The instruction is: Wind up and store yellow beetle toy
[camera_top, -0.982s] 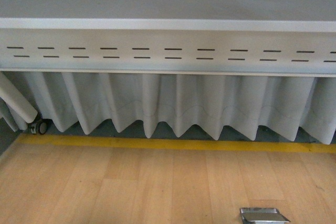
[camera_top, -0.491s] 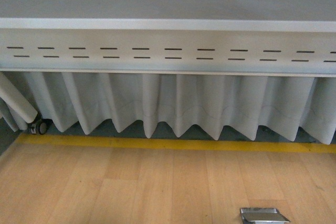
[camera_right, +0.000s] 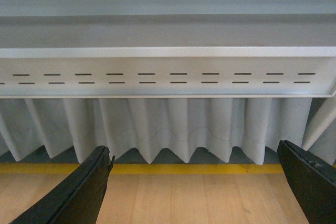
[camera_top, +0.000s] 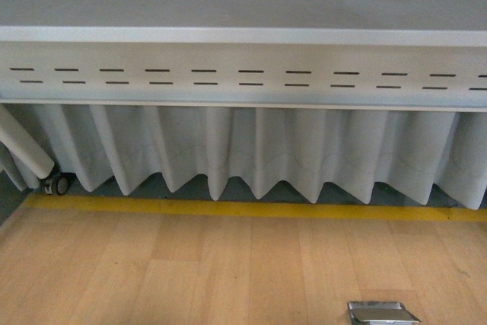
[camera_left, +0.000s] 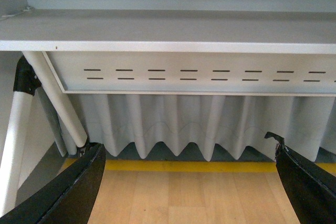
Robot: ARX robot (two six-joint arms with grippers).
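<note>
The yellow beetle toy is out of view in every frame. My left gripper (camera_left: 189, 182) is open, its black fingers (camera_left: 73, 192) spread wide over bare wooden floor, holding nothing. My right gripper (camera_right: 194, 184) is open too, its black fingers (camera_right: 79, 192) wide apart over the wood, empty. Neither arm shows in the front view.
A wooden floor (camera_top: 228, 272) ends at a yellow strip (camera_top: 251, 209) along its far edge. Behind it hangs a pleated white curtain (camera_top: 251, 150) under a white slotted panel (camera_top: 243, 74). A small metal tray (camera_top: 380, 313) lies at the front right. A white leg with a caster (camera_top: 55, 183) stands far left.
</note>
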